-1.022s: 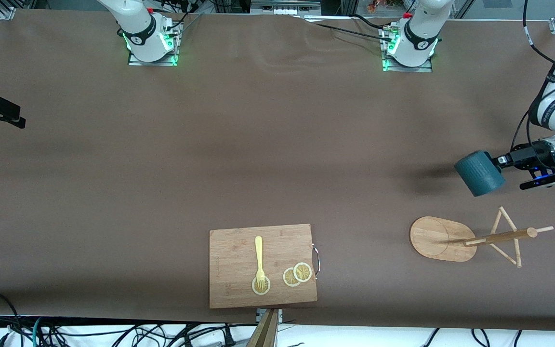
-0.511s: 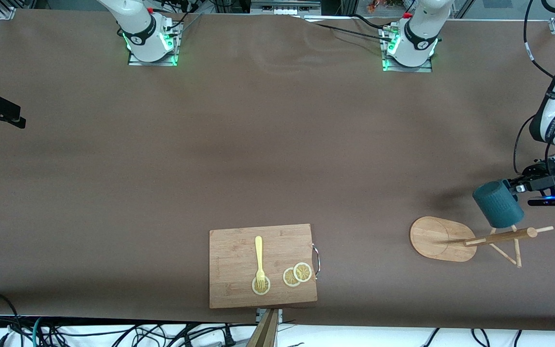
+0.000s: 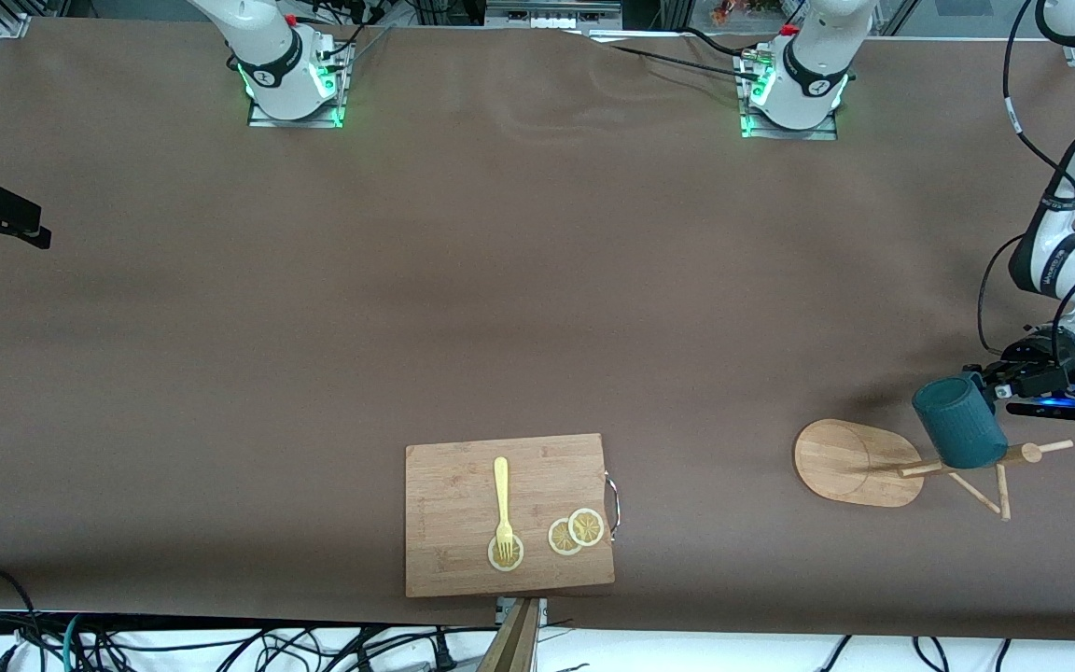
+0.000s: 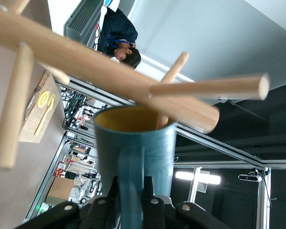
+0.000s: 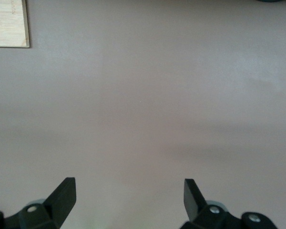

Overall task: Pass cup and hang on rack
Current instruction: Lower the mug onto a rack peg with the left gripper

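Note:
The dark teal cup [image 3: 959,422] is held by its loop handle [image 4: 131,176] in my shut left gripper [image 3: 993,386], at the top of the bamboo rack's pole [image 3: 967,459]. In the left wrist view the gripper [image 4: 131,185] pinches the handle. There the cup [image 4: 133,143] shows its yellowish inside, and one thin peg [image 4: 170,86] reaches into its mouth. The rack's pole [image 4: 109,71] crosses just past the rim. The rack's oval base [image 3: 850,462] rests on the table. My right gripper [image 3: 38,235] waits open and empty at the right arm's end of the table, and shows open over bare table in the right wrist view [image 5: 128,183].
A rectangular wooden cutting board [image 3: 463,560] lies near the front edge with a yellow fork [image 3: 502,504] and lemon slices [image 3: 577,530] on it. Its corner shows in the right wrist view [image 5: 9,24]. The brown table [image 3: 500,280] spreads between the arms.
My left gripper has carried the cup toward the front camera and onto the rack's pegs. The cup now covers the upper pegs. The right arm has not moved.

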Controlling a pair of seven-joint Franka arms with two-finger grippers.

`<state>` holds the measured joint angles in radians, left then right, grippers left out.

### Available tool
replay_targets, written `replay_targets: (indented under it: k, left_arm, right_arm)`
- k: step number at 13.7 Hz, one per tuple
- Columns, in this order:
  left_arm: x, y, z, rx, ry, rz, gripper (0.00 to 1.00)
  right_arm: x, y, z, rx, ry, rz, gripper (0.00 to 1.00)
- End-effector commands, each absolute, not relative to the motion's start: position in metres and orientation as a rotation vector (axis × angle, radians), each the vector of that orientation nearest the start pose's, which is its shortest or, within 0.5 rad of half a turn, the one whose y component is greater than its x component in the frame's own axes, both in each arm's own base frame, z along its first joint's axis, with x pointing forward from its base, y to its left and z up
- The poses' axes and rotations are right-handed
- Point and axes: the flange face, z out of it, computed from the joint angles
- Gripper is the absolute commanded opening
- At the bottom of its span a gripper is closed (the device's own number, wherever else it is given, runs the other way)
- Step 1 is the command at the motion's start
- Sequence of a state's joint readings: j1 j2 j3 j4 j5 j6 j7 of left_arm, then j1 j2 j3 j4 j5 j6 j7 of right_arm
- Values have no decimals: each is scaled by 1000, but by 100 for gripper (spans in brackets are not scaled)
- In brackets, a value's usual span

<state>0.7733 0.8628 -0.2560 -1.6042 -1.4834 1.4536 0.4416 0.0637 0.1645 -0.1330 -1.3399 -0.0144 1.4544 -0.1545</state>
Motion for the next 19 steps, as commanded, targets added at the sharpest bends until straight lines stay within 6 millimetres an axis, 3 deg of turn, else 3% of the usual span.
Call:
replay_targets:
  k: [1, 3, 7, 11, 12, 14, 16, 19]
  left_arm:
    - [613, 261, 200, 1213, 585, 52, 100]
    - [611, 262, 204, 1294, 557, 25, 100]
    - [611, 277, 250, 1613, 444, -38, 100]
    - [597, 280, 313, 1964, 359, -148, 100]
    - [598, 270, 328, 2063, 320, -190, 100]
    - [612, 235, 371, 2297, 180, -244, 100]
    - [625, 188, 415, 2468, 93, -286, 100]
    - [639, 76, 459, 2798, -97, -371, 100]
  right_arm:
    - [591, -33, 633, -3178, -140, 66, 100]
    - [591, -32, 632, -3177, -145, 68, 100]
    - [591, -30, 632, -3176, -145, 68, 100]
    - [591, -31, 632, -3176, -145, 68, 100]
    - [591, -32, 632, -3177, -145, 69, 100]
    - [591, -32, 632, -3177, -142, 69, 100]
    - [591, -32, 632, -3177, -142, 69, 100]
    - [591, -32, 632, -3177, -142, 69, 100]
